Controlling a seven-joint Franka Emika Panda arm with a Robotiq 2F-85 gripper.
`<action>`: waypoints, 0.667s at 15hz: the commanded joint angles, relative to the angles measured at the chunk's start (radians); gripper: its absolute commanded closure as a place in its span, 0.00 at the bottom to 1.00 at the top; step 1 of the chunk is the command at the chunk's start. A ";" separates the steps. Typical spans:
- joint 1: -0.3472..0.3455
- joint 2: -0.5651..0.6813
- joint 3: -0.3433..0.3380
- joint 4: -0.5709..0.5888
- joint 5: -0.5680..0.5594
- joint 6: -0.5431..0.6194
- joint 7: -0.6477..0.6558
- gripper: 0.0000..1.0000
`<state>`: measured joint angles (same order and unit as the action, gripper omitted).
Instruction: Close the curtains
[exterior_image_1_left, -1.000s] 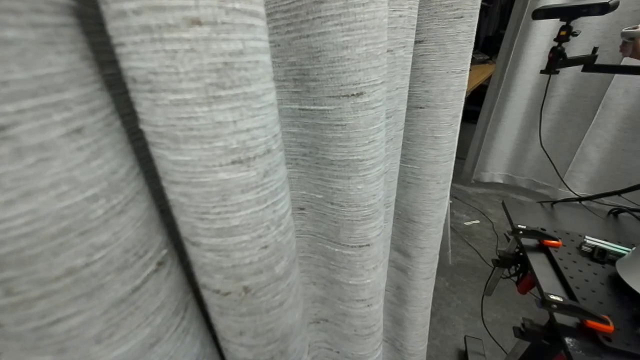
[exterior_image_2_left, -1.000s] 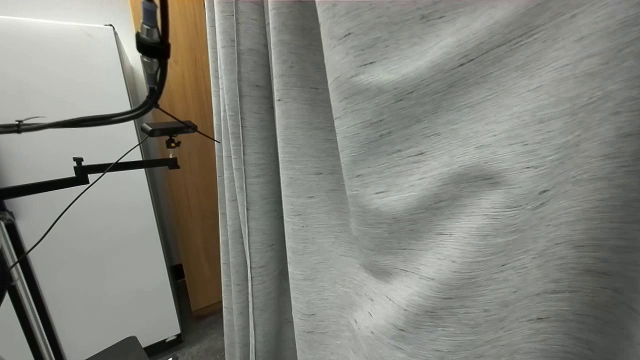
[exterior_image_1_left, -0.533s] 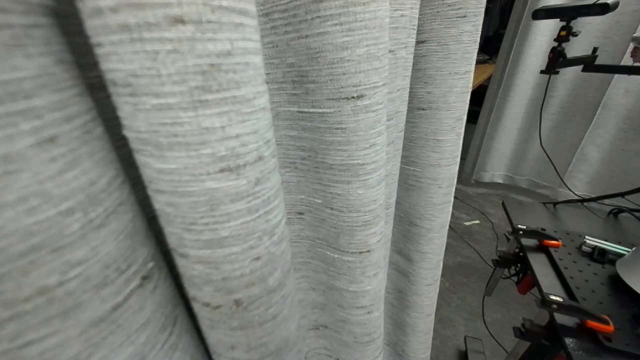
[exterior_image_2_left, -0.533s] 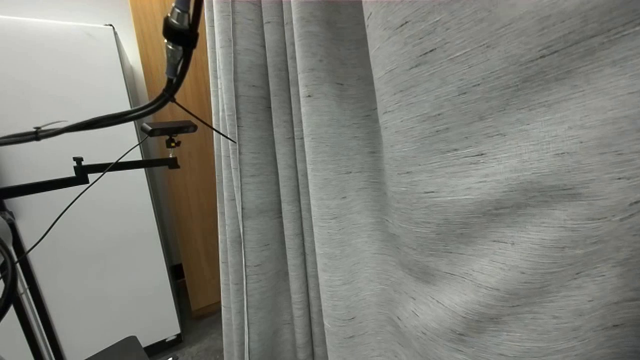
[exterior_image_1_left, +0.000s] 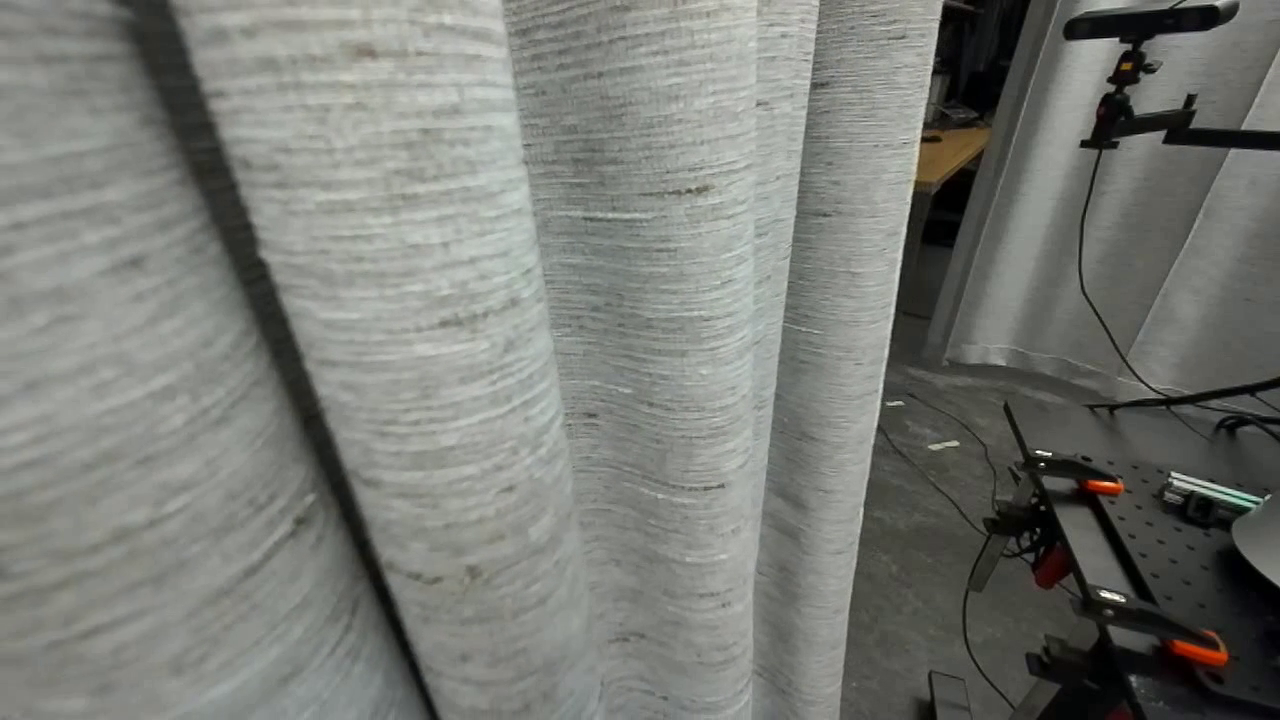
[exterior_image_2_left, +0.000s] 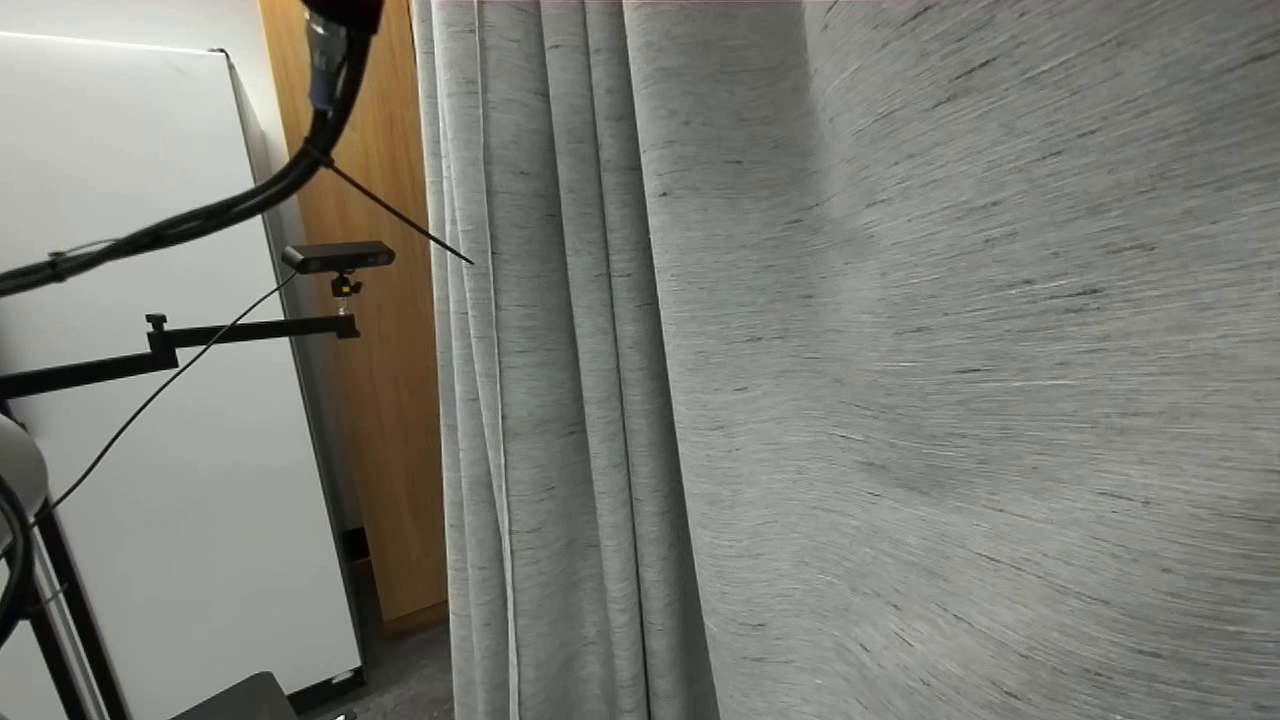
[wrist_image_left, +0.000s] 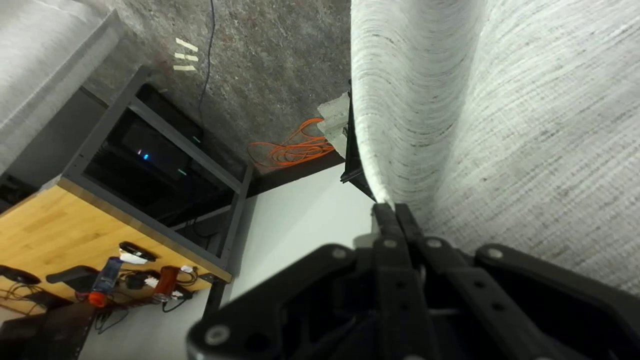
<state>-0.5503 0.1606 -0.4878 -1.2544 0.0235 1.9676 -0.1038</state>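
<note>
Beside the black table (exterior_image_1_left: 1190, 580), in an exterior view, the grey curtain (exterior_image_1_left: 450, 350) hangs in deep folds, its free edge well apart from a far curtain (exterior_image_1_left: 1150, 240); a wooden desk (exterior_image_1_left: 952, 155) shows through the gap, so I judge the closing unfinished. Orange-handled clamps (exterior_image_1_left: 1195, 650) sit along the table's rim, presumably to keep it steady. In an exterior view, with a white board (exterior_image_2_left: 150, 450) to the side, the curtain spreads broad, its weave slanting, which I take for strain from a pull. A black cable (exterior_image_2_left: 240, 203) loops there, likely slack to allow movement. In the wrist view the pincer (wrist_image_left: 393, 206), hidden from both exterior views, grasps the curtain's edge, its jaws close together with the border caught between. Holding the very border makes sense, since that edge presumably has to lead the rest towards the far curtain; but so thin a pinch, I suspect, might slip if a fold snags.
</note>
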 joint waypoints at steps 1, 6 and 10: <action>-0.083 0.063 -0.012 0.120 0.082 -0.080 0.031 1.00; -0.141 0.079 -0.015 0.159 0.119 -0.103 0.030 1.00; -0.134 0.072 -0.004 0.148 0.104 -0.100 0.026 1.00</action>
<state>-0.6802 0.2073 -0.4922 -1.1551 0.1169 1.8942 -0.0913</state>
